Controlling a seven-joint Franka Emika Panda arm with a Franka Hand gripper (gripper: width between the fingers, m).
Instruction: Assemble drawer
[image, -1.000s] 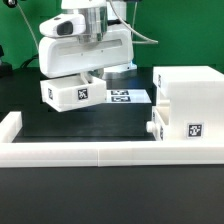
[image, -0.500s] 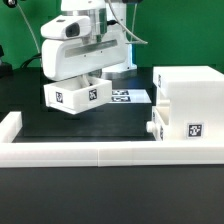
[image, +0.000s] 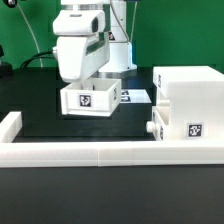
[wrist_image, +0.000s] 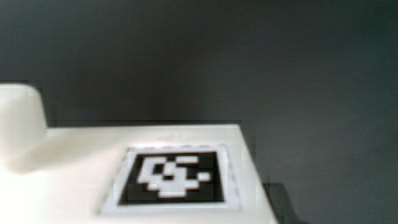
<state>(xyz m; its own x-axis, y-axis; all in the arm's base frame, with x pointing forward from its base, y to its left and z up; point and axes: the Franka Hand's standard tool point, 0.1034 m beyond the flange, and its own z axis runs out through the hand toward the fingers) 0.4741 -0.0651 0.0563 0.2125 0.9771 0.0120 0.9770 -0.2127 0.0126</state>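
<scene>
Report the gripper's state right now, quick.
Gripper: jaws closed on the small tray, holding it from above.

black table (image: 40, 125): housing (image: 190, 95), rail (image: 90, 152), marker board (image: 137, 96)

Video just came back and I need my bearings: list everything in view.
held tray: one, white with a black-and-white tag, under the gripper, left of centre in the exterior view.
housing: one, white, tall tagged box, on the exterior view's right.
second tray: one, white, knobbed, low at the housing's side; how far in it sits I cannot tell.
rail: one, white, long and low, along the front.
marker board: one, white with tags, flat behind the held tray.
table: one, black top.
backdrop: green, at the rear.
gripper: one, white, jaws closed on the held tray.
</scene>
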